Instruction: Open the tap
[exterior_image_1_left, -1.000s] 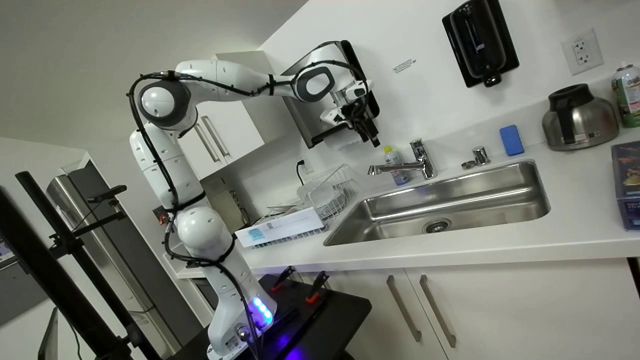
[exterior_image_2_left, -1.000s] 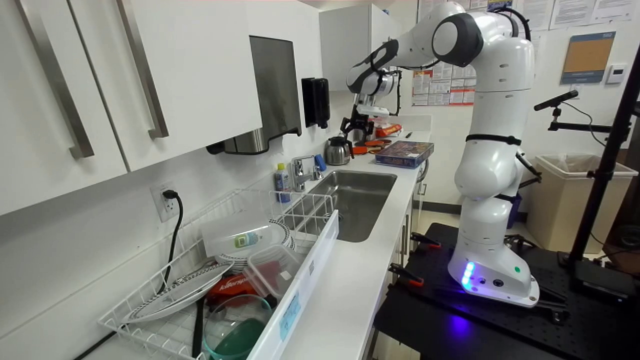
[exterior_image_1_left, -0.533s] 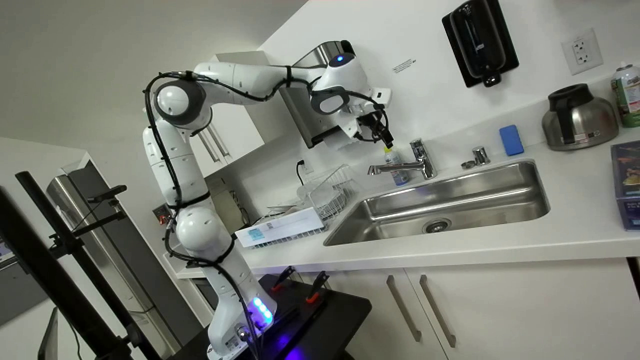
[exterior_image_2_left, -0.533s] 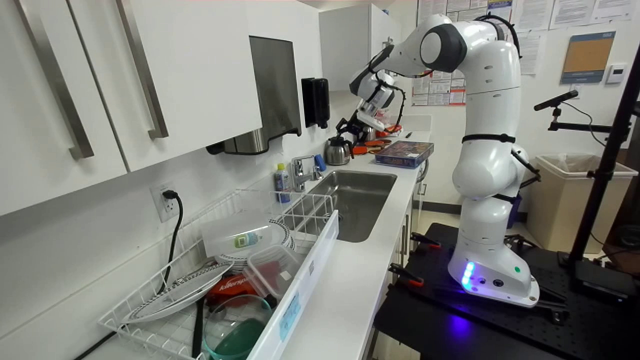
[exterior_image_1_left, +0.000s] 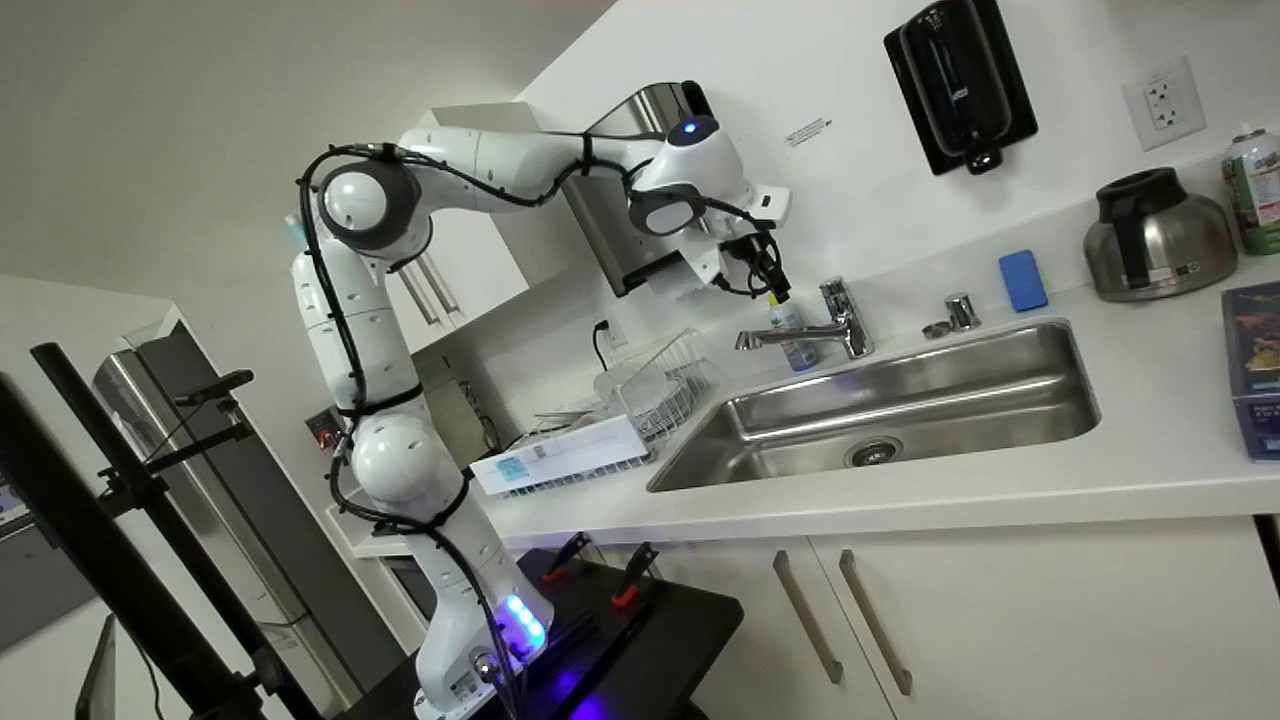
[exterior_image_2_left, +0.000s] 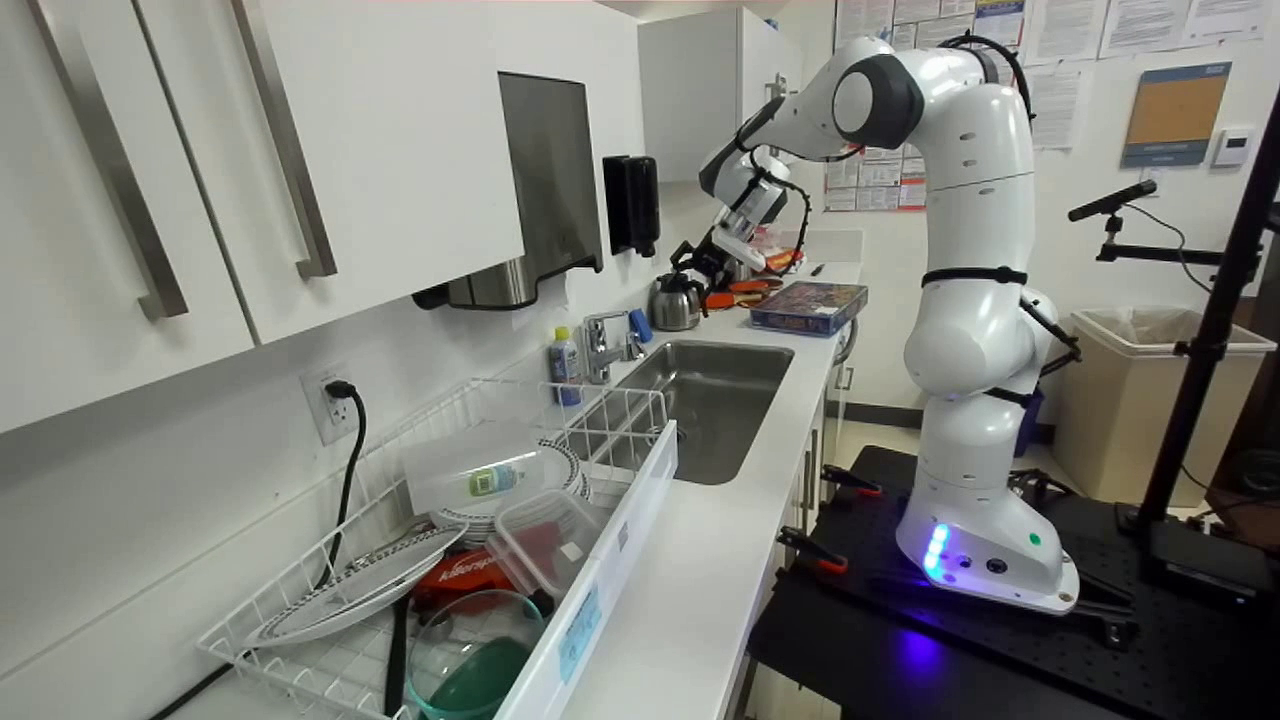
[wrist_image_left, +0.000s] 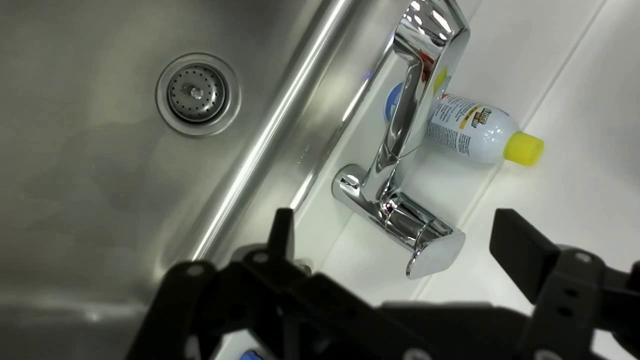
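There is one shiny chrome tap (wrist_image_left: 395, 142) with a spout (exterior_image_1_left: 790, 335) and a flat lever (wrist_image_left: 436, 255), mounted on the white counter (exterior_image_1_left: 1170, 400) behind one rectangular steel sink (exterior_image_1_left: 930, 390). In an exterior view it stands at the sink's 11 o'clock. One stubby chrome fitting (exterior_image_1_left: 962, 312) and one blue rectangular block (exterior_image_1_left: 1023, 281) sit toward the sink's 1 o'clock, and one round steel jug with a black lid and handle (exterior_image_1_left: 1175, 245) at its 2 o'clock. One white bottle with a yellow cap (wrist_image_left: 472, 127) stands just beside the tap, at its 3 o'clock in the wrist view, where one round perforated strainer (wrist_image_left: 195, 95) shows toward 10 o'clock. Both exterior views show two black clamps with orange tips (exterior_image_1_left: 634, 570) on the black tabletop (exterior_image_1_left: 690, 625).

The one white jointed arm (exterior_image_1_left: 400, 455) rises between 11 and 12 o'clock in an exterior view, bends sharply at the elbow (exterior_image_1_left: 370, 205), and sends its forearm (exterior_image_1_left: 500, 165) toward 3 o'clock. The black two-fingered gripper (wrist_image_left: 394, 214) points down toward 5 o'clock, at the tap's 10 o'clock and above the spout. Its two fingers (wrist_image_left: 520, 255) are spread wide apart. In the wrist view the lever appears between them, toward 4 o'clock; how far beneath them it lies, I cannot tell.
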